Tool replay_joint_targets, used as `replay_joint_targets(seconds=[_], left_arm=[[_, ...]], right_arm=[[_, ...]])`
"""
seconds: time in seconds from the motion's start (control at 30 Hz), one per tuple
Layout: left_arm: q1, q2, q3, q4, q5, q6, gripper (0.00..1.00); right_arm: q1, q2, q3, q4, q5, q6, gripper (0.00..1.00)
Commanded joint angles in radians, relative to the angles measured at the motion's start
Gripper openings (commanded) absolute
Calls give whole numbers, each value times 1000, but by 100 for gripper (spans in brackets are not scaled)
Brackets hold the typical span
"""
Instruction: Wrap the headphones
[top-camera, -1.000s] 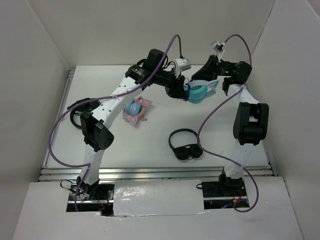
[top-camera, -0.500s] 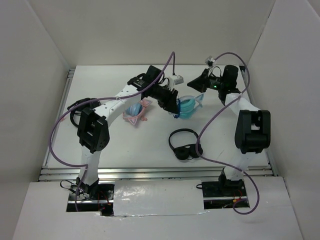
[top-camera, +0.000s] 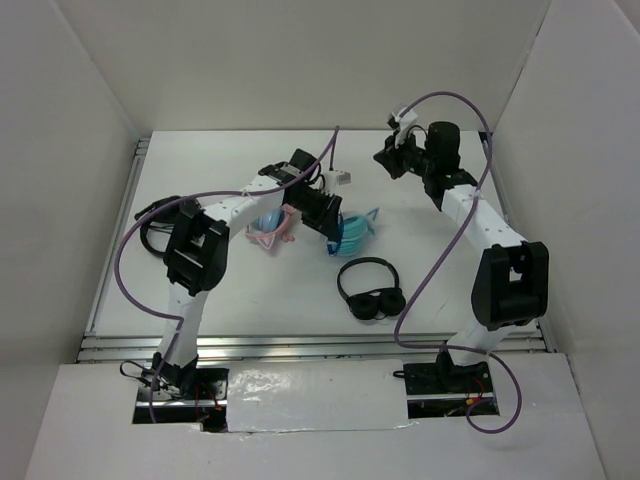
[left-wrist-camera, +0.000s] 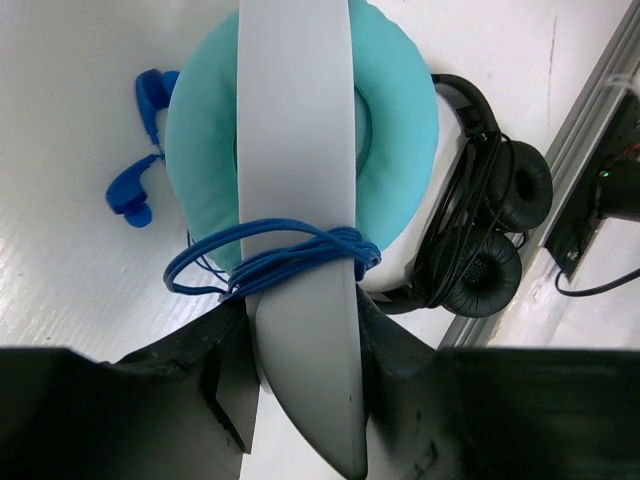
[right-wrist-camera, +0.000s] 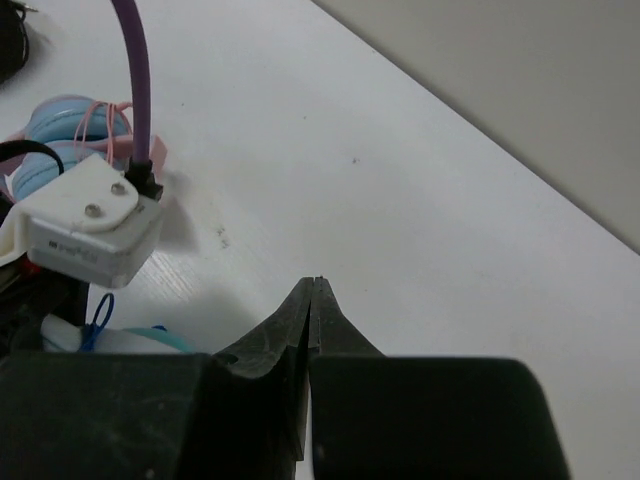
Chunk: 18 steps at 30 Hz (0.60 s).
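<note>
Top view: the left gripper (top-camera: 330, 228) is gripping the teal headphones (top-camera: 355, 234) near the middle of the white table (top-camera: 240, 290). Whether they are touching its surface cannot be told. A black headset (top-camera: 370, 291) is lying just to the near side of them, apart. A blue and pink pair (top-camera: 268, 226) is lying just left of the left wrist. The right gripper (top-camera: 390, 158) is hanging toward the far right, well apart from the headphones.

Left wrist view: the left gripper (left-wrist-camera: 305, 335) is clamping the pale headband (left-wrist-camera: 297, 120) between its dark fingers (left-wrist-camera: 232, 365), the jaws standing only as wide as the band. A teal cup (left-wrist-camera: 400, 120) is sitting behind the band. The blue cable (left-wrist-camera: 270, 262) is lying wound across the band in several turns, two blue ends (left-wrist-camera: 130, 195) resting to the left. The black headset (left-wrist-camera: 485, 240) is lying just right.

Right wrist view: the right gripper (right-wrist-camera: 315, 292) is showing its fingers pressed fully together, nothing between them. A white camera housing (right-wrist-camera: 88, 225) with a purple lead (right-wrist-camera: 135, 90) is standing to the left, the blue and pink pair (right-wrist-camera: 70, 120) beyond it
</note>
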Motion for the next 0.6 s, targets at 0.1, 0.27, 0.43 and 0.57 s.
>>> replay_joint_targets(seconds=[0.1, 0.27, 0.43, 0.57], left_arm=[[73, -1, -91, 101, 85, -57, 0], [92, 19, -128, 142, 133, -90, 0], [92, 48, -134, 138, 136, -102, 36], [96, 30, -155, 144, 119, -119, 51]], right_arm=[[49, -80, -11, -14, 174, 35, 0], [95, -133, 0, -44, 286, 78, 17], [145, -184, 3, -80, 372, 96, 55], [171, -216, -7, -87, 399, 96, 96]])
